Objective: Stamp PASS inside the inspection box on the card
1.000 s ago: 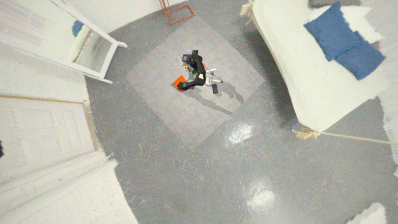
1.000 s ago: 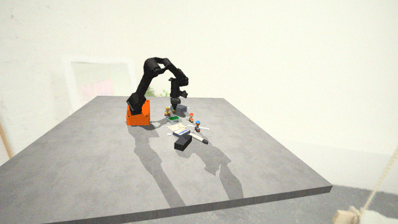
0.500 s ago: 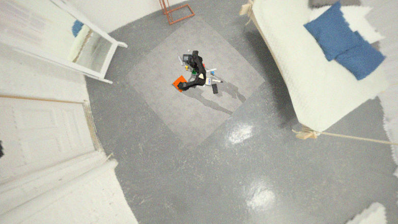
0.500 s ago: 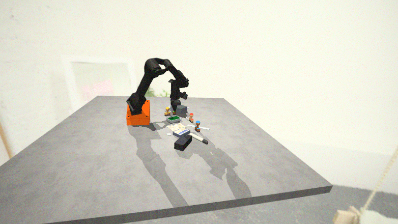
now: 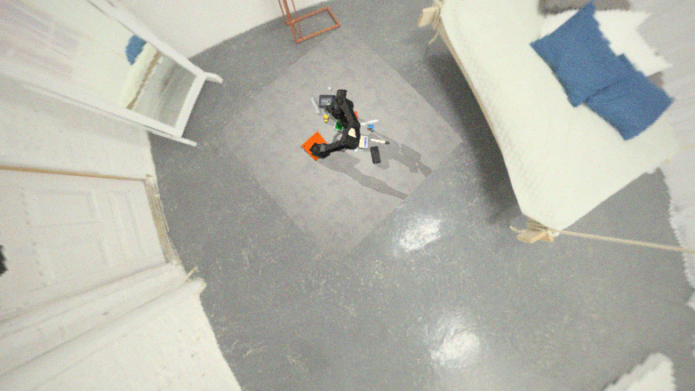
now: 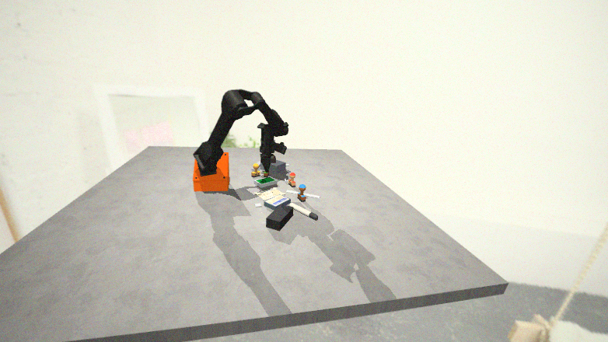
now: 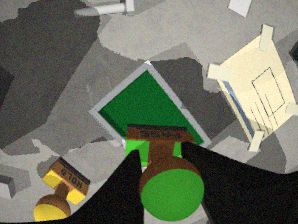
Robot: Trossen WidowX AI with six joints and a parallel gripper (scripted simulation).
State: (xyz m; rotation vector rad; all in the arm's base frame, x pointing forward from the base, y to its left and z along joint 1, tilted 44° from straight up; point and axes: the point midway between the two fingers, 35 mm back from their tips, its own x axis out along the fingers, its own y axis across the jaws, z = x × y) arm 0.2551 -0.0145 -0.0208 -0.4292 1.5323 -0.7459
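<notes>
Our gripper (image 6: 266, 169) (image 7: 160, 152) pinches the PASS stamp (image 6: 265, 173) (image 7: 172, 194) near the green ink pad (image 6: 265, 181) (image 7: 145, 107), inking apparently in hand; next we'd centre and lower it squarely, card (image 6: 270, 194) (image 7: 255, 85) box looking unprinted.

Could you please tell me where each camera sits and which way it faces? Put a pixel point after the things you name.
Top: high overhead, facing down on the bench (image 5: 272, 121) (image 6: 140, 263); the arm shows from above.
Exterior: off to one side, looking slightly down across the bench; it shows the arm from orange base (image 5: 315, 137) (image 6: 212, 184) to hand (image 6: 266, 171) (image 7: 161, 150).
Wrist: on the arm's end, facing the bench past the black fingers, which hold the PASS stamp (image 7: 172, 194).
Exterior and wrist share the green pad (image 6: 265, 180) (image 7: 142, 102).
</notes>
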